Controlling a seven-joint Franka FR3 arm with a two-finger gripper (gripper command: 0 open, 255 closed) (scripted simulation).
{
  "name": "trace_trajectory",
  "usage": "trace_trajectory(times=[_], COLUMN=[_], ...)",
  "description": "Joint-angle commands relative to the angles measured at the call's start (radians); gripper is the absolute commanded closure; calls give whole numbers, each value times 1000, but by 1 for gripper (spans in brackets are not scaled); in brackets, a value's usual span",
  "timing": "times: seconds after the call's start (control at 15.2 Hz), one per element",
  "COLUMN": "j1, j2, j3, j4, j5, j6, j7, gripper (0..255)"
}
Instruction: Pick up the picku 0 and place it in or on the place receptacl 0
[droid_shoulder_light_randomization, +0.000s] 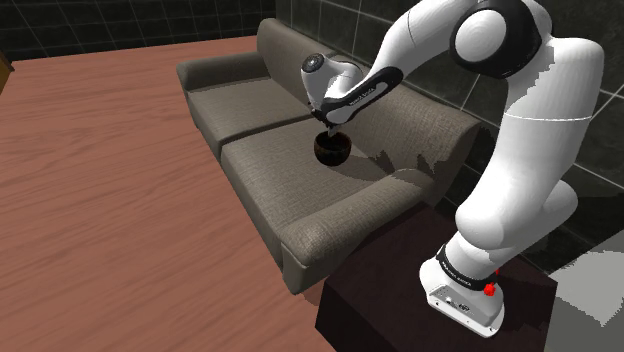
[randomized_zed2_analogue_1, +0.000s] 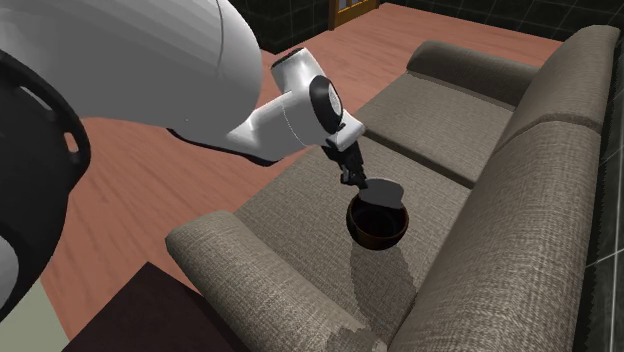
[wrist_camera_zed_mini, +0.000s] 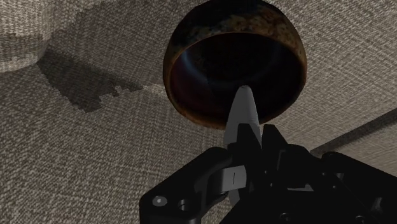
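Note:
A dark brown round bowl rests on the near seat cushion of a grey-brown fabric sofa. My black gripper comes down from above and is shut on a thin grey object over the bowl. In the second exterior view the bowl stands upright under the gripper, and its shadow lies lower on the sofa cushion. In the wrist view the grey object points over the bowl's opening, with the sofa fabric behind.
The sofa's near armrest sits next to my dark stand. A reddish wooden floor spreads on the shoulder view's left. A dark tiled wall rises behind the backrest.

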Motion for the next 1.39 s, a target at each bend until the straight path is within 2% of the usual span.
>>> trace_trajectory(times=[0.0,0.46,0.99,1.06,1.32], j1=[4,21,21,21,21], j2=[18,88,88,88,88], j3=[-6,-32,-33,-33,-33], j4=[-1,4,4,4,4], j5=[-18,-84,-84,-84,-84], j6=[13,56,56,56,56], j7=[20,91,91,91,91], gripper=[255,255,255,0,0])
